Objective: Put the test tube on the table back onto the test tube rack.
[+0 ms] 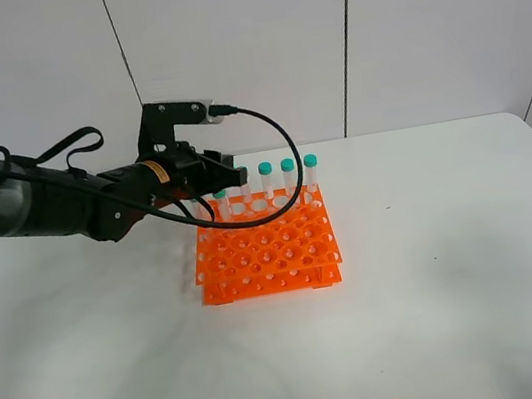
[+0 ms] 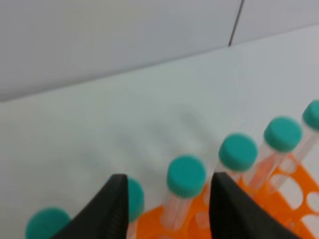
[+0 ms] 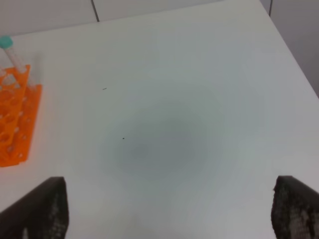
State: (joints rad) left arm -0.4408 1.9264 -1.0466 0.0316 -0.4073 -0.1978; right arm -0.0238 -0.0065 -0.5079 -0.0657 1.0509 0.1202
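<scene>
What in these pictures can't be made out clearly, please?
- Left gripper, high view: fingertips merge with the tubes behind; grip unreadable.
- Left wrist view: the tube beyond the fingers is blurred, its base cut off by the edge.
- Rack, right wrist view: cut off by the edge.
- Right gripper: absent from the high view; only its fingertips show in the wrist view.

The test tube rack [image 1: 266, 247] sits on the table [image 1: 441, 283] a little left of centre, with capped tubes [image 1: 289, 178] standing along its back row. My left gripper [image 2: 167, 209] hangs over that row's left end (nothing between my fingers); bare tabletop lies to the right
</scene>
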